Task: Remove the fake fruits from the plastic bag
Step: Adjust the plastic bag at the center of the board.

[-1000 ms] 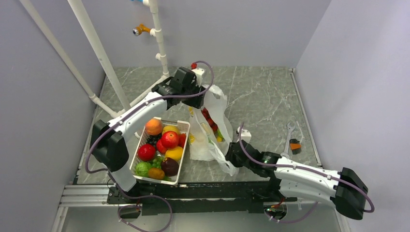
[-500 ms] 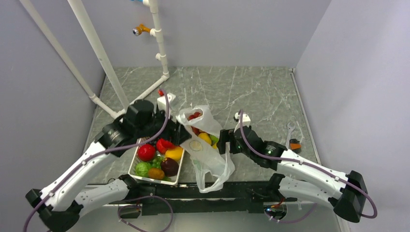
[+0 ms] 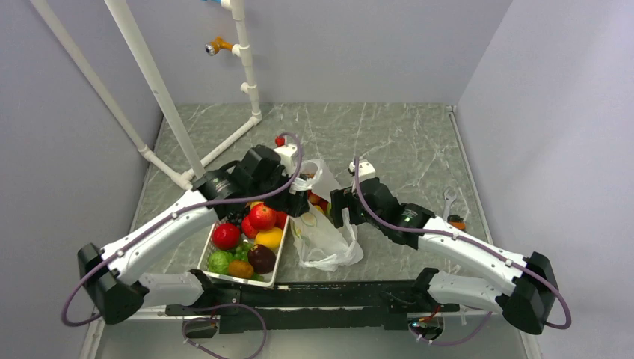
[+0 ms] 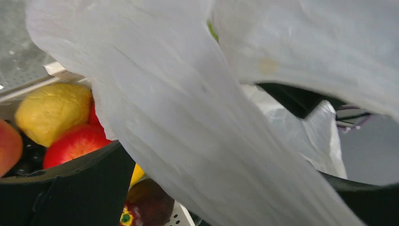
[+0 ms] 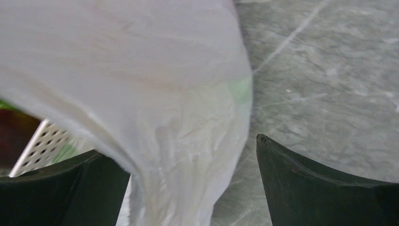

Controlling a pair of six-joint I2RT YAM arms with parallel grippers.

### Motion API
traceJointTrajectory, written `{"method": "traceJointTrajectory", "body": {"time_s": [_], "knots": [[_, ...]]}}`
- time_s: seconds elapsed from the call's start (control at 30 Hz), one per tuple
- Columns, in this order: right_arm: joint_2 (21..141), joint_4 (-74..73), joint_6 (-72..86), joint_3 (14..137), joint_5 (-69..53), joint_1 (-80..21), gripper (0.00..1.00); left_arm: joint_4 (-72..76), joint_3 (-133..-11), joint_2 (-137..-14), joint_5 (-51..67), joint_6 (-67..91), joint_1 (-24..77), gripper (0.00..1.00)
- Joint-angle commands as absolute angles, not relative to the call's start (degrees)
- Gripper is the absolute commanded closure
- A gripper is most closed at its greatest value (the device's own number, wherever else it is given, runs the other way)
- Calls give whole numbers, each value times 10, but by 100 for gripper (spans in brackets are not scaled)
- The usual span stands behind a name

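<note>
The plastic bag [image 3: 323, 233] lies slumped on the table between my two grippers, just right of the basket. Through its open top show some of the fake fruits: a red one [image 3: 317, 200] and a pale yellow round one [image 3: 306, 221]. My left gripper [image 3: 297, 200] is at the bag's left edge, over the basket's corner. It is open, and bag film [image 4: 197, 141] fills the wide gap between its fingers [image 4: 70, 188]. My right gripper [image 3: 340, 209] is at the bag's right side, also open, with loose film [image 5: 179, 117] hanging between its fingers [image 5: 320, 183].
A white mesh basket [image 3: 241, 280] with several fruits stands left of the bag; a red apple [image 4: 75, 141], a yellow lemon [image 4: 54, 110] and a dark purple fruit [image 4: 146, 205] show in the left wrist view. White pipes [image 3: 161, 97] rise at back left. A wrench [image 3: 448, 200] lies at right.
The bag, held up a second ago, has dropped and bunched on the table. Both grippers have opened. The left swung toward the front beside the bag; the right moved up to its right side.
</note>
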State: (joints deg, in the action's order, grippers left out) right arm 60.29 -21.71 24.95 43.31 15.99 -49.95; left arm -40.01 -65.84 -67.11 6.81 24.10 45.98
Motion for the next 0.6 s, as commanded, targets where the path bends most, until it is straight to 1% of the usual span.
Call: {"method": "traceJointTrajectory", "body": {"time_s": [0.0,0.07,0.13,0.2,0.3,0.4,0.5,0.57], "knots": [[537,-132,179,430,38,-500,1,-471,-758,-730,1,193,463,12],[494,-86,163,410,7,-500,1,-493,-769,-748,2,171,463,11],[483,-63,143,413,5,-500,1,-494,-750,-740,8,157,463,9],[509,-56,125,435,13,-500,1,-480,-715,-715,30,146,463,7],[568,-33,126,469,57,-500,1,-451,-652,-660,70,141,463,1],[638,-11,144,517,84,-495,1,-423,-612,-608,116,140,463,0],[694,21,165,551,49,-491,1,-425,-596,-586,139,140,462,0],[709,60,176,555,11,-490,4,-441,-600,-591,137,138,461,1]]}}
